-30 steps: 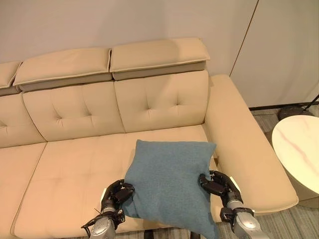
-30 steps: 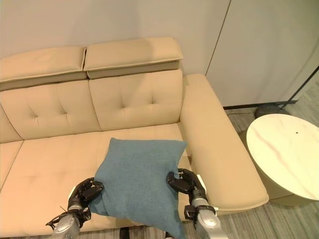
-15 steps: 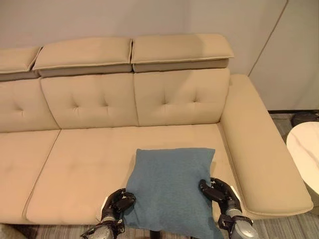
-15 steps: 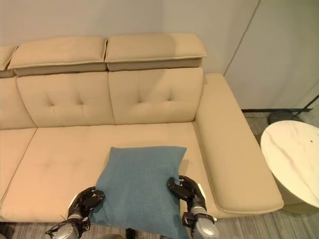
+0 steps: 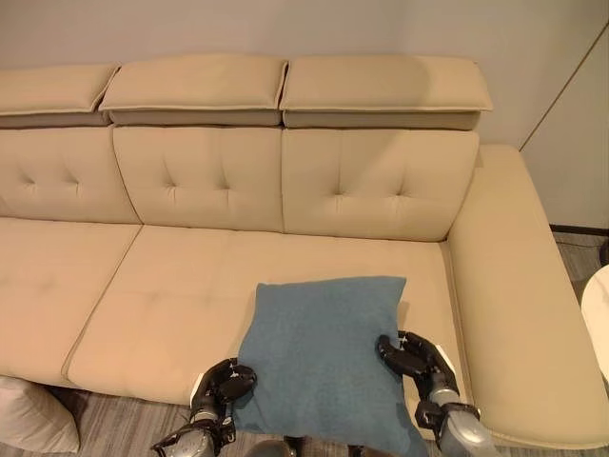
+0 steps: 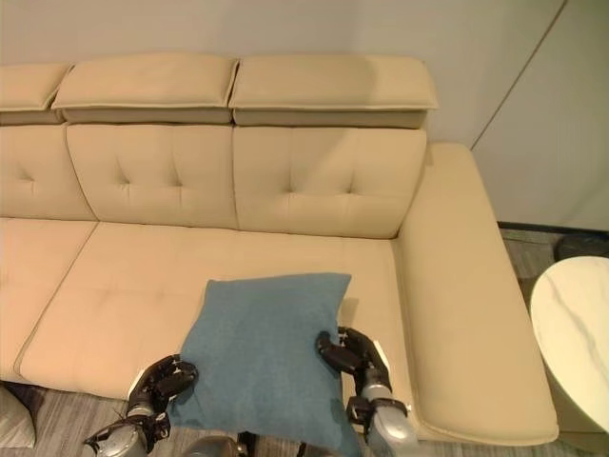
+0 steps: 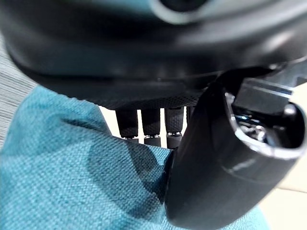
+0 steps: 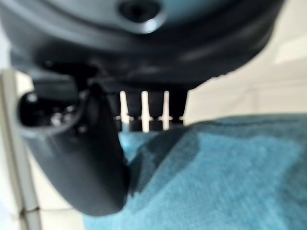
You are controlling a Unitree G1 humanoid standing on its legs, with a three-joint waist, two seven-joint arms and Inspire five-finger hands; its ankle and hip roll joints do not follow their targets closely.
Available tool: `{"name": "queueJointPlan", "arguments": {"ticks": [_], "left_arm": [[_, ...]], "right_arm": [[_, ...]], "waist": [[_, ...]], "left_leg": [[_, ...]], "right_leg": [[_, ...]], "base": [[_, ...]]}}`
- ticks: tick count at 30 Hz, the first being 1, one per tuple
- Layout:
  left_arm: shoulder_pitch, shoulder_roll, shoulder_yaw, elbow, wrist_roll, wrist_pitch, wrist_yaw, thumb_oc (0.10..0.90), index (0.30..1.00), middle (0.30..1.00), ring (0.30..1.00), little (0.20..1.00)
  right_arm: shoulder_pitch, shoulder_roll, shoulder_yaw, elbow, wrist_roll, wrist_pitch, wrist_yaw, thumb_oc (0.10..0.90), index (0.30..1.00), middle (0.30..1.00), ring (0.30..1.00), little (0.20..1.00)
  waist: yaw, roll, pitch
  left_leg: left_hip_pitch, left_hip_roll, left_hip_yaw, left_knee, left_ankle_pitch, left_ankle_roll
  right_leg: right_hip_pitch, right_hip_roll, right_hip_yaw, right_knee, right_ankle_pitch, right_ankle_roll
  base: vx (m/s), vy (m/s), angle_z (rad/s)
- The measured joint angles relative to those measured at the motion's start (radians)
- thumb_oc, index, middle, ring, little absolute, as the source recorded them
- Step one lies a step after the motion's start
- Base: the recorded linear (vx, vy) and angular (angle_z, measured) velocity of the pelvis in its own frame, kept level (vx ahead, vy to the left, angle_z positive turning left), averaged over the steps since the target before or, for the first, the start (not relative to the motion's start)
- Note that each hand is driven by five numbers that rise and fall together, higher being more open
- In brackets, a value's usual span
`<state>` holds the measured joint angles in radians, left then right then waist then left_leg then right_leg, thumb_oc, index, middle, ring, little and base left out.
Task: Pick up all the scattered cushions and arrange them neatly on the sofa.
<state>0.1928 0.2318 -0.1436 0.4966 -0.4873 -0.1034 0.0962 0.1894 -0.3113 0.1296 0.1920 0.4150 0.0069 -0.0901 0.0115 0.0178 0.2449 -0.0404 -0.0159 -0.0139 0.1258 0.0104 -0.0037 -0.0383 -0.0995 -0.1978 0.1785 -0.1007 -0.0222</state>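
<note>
A blue-green square cushion (image 5: 322, 354) hangs between my two hands over the front edge of the beige sofa's seat (image 5: 190, 305). My left hand (image 5: 225, 385) is shut on the cushion's left edge, its fingers and thumb curled round the cloth (image 7: 81, 172). My right hand (image 5: 415, 357) is shut on the right edge in the same way, the cloth (image 8: 225, 167) pinched under its thumb. The cushion's far corners rest over the seat; its near edge droops past the seat front.
The sofa has tufted backrests (image 5: 376, 186) and a wide right armrest (image 5: 519, 286). A pale cushion (image 5: 33, 419) lies on the floor at the lower left. A round white marble side table (image 6: 576, 333) stands to the sofa's right.
The camera has swung left, so the sofa sits further right in view and more of its left seat shows. Both hands keep their hold on the cushion.
</note>
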Motion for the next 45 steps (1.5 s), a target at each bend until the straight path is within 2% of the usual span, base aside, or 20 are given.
{"name": "queueJointPlan", "arguments": {"ticks": [2,3,5,6,7,8,10,12,14,17,22,24,28,32,34,37,40,43,44,45], "left_arm": [[-0.012,0.0,0.0,0.0,0.0,0.0,0.003,0.4,0.3,0.3,0.3,0.3],[-0.016,-0.001,-0.002,-0.001,0.0,0.0,0.003,0.4,0.3,0.3,0.3,0.3],[-0.027,-0.002,-0.012,0.004,0.001,0.0,0.005,0.4,0.3,0.3,0.3,0.3],[-0.032,-0.004,-0.028,0.011,0.02,0.001,0.003,0.4,0.3,0.3,0.3,0.3],[-0.03,-0.005,-0.044,0.015,0.024,0.001,0.002,0.4,0.3,0.3,0.3,0.3],[-0.022,-0.016,-0.058,0.016,0.046,0.001,-0.005,0.4,0.3,0.3,0.3,0.3],[-0.019,-0.002,-0.058,0.013,0.067,0.001,-0.003,0.4,0.3,0.3,0.3,0.3],[-0.035,0.041,-0.055,0.012,0.097,0.001,-0.002,0.4,0.3,0.3,0.3,0.3],[-0.06,0.076,-0.051,0.01,0.106,-0.001,0.002,0.4,0.3,0.3,0.3,0.3],[-0.117,0.11,-0.052,0.008,0.133,-0.001,0.03,0.4,0.3,0.3,0.3,0.3],[-0.232,0.118,-0.142,0.007,0.152,-0.001,0.114,0.4,0.3,0.3,0.3,0.3],[-0.372,0.133,-0.189,0.005,0.175,-0.001,0.17,0.4,0.3,0.3,0.3,0.3],[-0.624,0.15,-0.206,0.004,0.178,-0.001,0.265,0.4,0.3,0.3,0.3,0.3],[-0.837,0.216,-0.254,0.008,0.228,-0.006,0.368,0.4,0.3,0.3,0.3,0.3],[-0.972,0.253,-0.253,0.008,0.273,-0.009,0.421,0.4,0.3,0.3,0.3,0.3],[-1.093,0.298,-0.257,0.009,0.32,-0.01,0.473,0.4,0.3,0.3,0.3,0.3],[-1.183,0.348,-0.254,-0.003,0.372,-0.012,0.544,0.4,0.3,0.3,0.3,0.3],[-1.188,0.363,-0.229,-0.058,0.423,-0.031,0.592,0.4,0.3,0.3,0.3,0.3],[-1.193,0.361,-0.228,-0.064,0.43,-0.048,0.608,0.4,0.3,0.3,0.3,0.3],[-1.21,0.332,-0.234,-0.056,0.43,-0.074,0.635,0.4,0.3,0.3,0.3,0.3]], "right_arm": [[0.002,-0.001,-0.002,-0.005,-0.001,-0.002,0.0,0.4,0.3,0.3,0.3,0.3],[0.002,-0.01,-0.003,-0.005,-0.004,-0.003,0.0,0.4,0.3,0.3,0.3,0.3],[-0.001,-0.036,-0.004,-0.005,-0.025,-0.003,0.001,0.4,0.3,0.3,0.3,0.3],[-0.001,-0.055,-0.015,-0.002,-0.061,-0.002,0.009,0.4,0.3,0.3,0.3,0.3],[0.001,-0.073,-0.022,-0.002,-0.081,-0.002,0.013,0.4,0.3,0.3,0.3,0.3],[0.004,-0.102,-0.032,0.006,-0.109,-0.002,0.018,0.4,0.3,0.3,0.3,0.3],[0.012,-0.092,-0.026,0.004,-0.144,0.0,0.02,0.4,0.3,0.3,0.3,0.3],[0.005,-0.086,-0.006,0.0,-0.184,0.0,0.022,0.4,0.3,0.3,0.3,0.3],[-0.007,-0.078,0.013,0.001,-0.204,0.0,0.021,0.4,0.3,0.3,0.3,0.3],[-0.064,-0.076,0.031,0.003,-0.254,0.0,0.007,0.4,0.3,0.3,0.3,0.3],[-0.282,-0.147,0.073,0.054,-0.303,0.002,-0.098,0.4,0.3,0.3,0.3,0.3],[-0.456,-0.184,0.09,0.077,-0.3,0.002,-0.183,0.4,0.3,0.3,0.3,0.3],[-0.689,-0.276,0.099,0.077,-0.316,0.002,-0.275,0.4,0.3,0.3,0.3,0.3],[-0.903,-0.373,0.177,0.143,-0.332,0.001,-0.36,0.4,0.3,0.3,0.3,0.3],[-1.045,-0.421,0.22,0.191,-0.337,0.001,-0.402,0.4,0.3,0.3,0.3,0.3],[-1.165,-0.467,0.27,0.225,-0.372,0.001,-0.44,0.4,0.3,0.3,0.3,0.3],[-1.243,-0.473,0.291,0.216,-0.423,0.0,-0.498,0.4,0.3,0.3,0.3,0.3],[-1.258,-0.475,0.29,0.183,-0.459,-0.001,-0.555,0.4,0.3,0.3,0.3,0.3],[-1.268,-0.476,0.293,0.189,-0.472,-0.002,-0.574,0.4,0.3,0.3,0.3,0.3],[-1.29,-0.492,0.3,0.216,-0.487,-0.002,-0.596,0.4,0.3,0.3,0.3,0.3]], "waist": [[-0.006,-0.027,-0.006],[-0.009,-0.039,-0.005],[-0.019,-0.035,-0.008],[-0.024,-0.027,-0.013],[-0.029,-0.007,-0.023],[-0.044,0.031,-0.047],[-0.048,-0.004,-0.071],[-0.048,-0.03,-0.082],[-0.047,-0.033,-0.082],[-0.02,-0.037,-0.081],[-0.023,-0.028,-0.083],[-0.028,-0.029,-0.081],[-0.038,-0.02,-0.026],[-0.053,0.007,0.012],[-0.052,0.032,0.052],[-0.05,0.048,0.075],[-0.052,0.048,0.102],[-0.048,0.039,0.139],[-0.053,0.023,0.154],[-0.055,-0.006,0.168]], "left_leg": [[-0.039,0.057,0.001,0.045,-0.019,-0.004],[-0.052,0.104,-0.011,0.033,-0.016,-0.009],[-0.071,0.153,-0.042,-0.022,0.003,-0.038],[-0.061,0.177,-0.031,-0.067,0.024,-0.068],[-0.04,0.183,-0.018,-0.103,0.035,-0.064],[-0.006,0.191,-0.027,-0.142,0.077,-0.112],[0.018,0.141,0.009,-0.18,0.093,-0.092],[0.048,0.09,0.039,-0.205,0.087,-0.07],[0.059,0.072,0.045,-0.205,0.084,-0.063],[0.067,0.058,0.057,-0.213,0.077,-0.053],[0.002,0.071,0.058,-0.213,0.091,-0.06],[-0.109,0.083,0.065,-0.207,0.119,-0.058],[-0.212,0.085,0.078,-0.208,0.156,-0.051],[-0.282,0.085,0.08,-0.203,0.169,-0.052],[-0.326,0.087,0.076,-0.202,0.179,-0.052],[-0.375,0.087,0.078,-0.202,0.183,-0.052],[-0.414,0.092,0.079,-0.203,0.183,-0.052],[-0.439,0.09,0.077,-0.178,0.183,-0.052],[-0.491,0.078,0.072,-0.093,0.171,-0.056],[-0.592,0.046,0.055,-0.013,0.117,-0.054]], "right_leg": [[0.008,-0.015,0.002,-0.01,-0.002,0.003],[0.007,-0.021,0.007,-0.006,-0.009,0.015],[0.007,-0.023,0.011,-0.007,-0.011,0.032],[0.014,-0.027,0.012,-0.01,-0.01,0.053],[0.02,-0.024,0.012,-0.009,-0.007,0.068],[0.027,-0.018,0.025,-0.014,-0.01,0.096],[0.033,-0.065,0.054,-0.032,0.006,0.132],[0.074,-0.113,0.068,-0.116,0.056,0.162],[0.099,-0.129,0.067,-0.154,0.085,0.16],[0.131,-0.138,0.067,-0.223,0.11,0.196],[0.08,-0.116,0.072,-0.263,0.138,0.187],[-0.038,-0.101,0.098,-0.261,0.172,0.18],[-0.148,-0.098,0.12,-0.269,0.218,0.181],[-0.218,-0.097,0.121,-0.269,0.235,0.18],[-0.26,-0.095,0.122,-0.269,0.245,0.18],[-0.311,-0.095,0.122,-0.269,0.25,0.177],[-0.353,-0.098,0.122,-0.269,0.25,0.177],[-0.365,-0.101,0.119,-0.269,0.256,0.17],[-0.367,-0.114,0.117,-0.268,0.264,0.161],[-0.383,-0.136,0.117,-0.267,0.271,0.156]], "base": [[0.12,0.152,0.04],[0.22,0.294,0.05],[0.21,0.271,0.01],[0.13,0.184,-0.05],[0.17,0.235,-0.24],[0.23,0.315,-0.29],[0.16,0.193,-0.29],[0.12,0.145,-0.27],[0.11,0.115,-0.12],[0.04,0.05,-0.07],[-0.15,0.007,-0.04],[-0.21,0.009,-0.22],[-0.14,0.003,-0.14],[-0.13,0.004,-0.04],[-0.12,-0.002,0.0],[-0.06,-0.003,-0.01],[-0.05,0.002,-0.03],[-0.02,-0.035,0.04],[-0.02,-0.053,0.33],[-0.04,-0.019,0.21]]}}
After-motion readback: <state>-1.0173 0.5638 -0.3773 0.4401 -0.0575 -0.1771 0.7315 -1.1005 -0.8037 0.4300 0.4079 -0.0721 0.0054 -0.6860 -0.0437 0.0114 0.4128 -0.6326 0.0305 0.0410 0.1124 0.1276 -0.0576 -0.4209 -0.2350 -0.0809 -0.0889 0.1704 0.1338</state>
